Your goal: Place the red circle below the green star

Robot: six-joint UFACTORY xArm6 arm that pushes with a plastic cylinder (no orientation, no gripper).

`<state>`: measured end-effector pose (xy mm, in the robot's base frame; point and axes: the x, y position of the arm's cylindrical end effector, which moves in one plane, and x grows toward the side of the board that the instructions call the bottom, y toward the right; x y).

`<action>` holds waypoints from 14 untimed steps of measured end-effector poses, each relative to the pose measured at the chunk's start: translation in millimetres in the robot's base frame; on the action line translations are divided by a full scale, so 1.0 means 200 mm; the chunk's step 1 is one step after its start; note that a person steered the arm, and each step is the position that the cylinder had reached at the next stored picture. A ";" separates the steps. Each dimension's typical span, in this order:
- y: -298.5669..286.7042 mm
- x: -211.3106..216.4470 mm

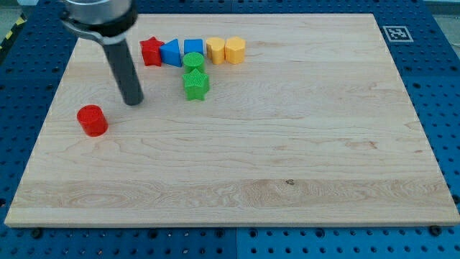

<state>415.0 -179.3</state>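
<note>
So our tip [134, 101] sits up-right of the red circle [92, 120], apart, no pincer fitted. Green star [195, 85] is far right; we'd need the circle's left side to push.

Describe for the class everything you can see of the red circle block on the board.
The red circle is a short, solid-looking cylinder, bright red with a flat top, standing upright on the wooden board near the view's left edge. It stands alone, touching no other block. My tip is just up and to its right, apart from it. The green star lies farther right.
</note>
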 end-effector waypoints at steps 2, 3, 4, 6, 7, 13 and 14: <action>-0.45 0.25; -0.37 0.34; -0.20 0.34; -0.10 0.21; -0.08 0.16; 0.31 0.26; 0.38 0.26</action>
<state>467.2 -102.5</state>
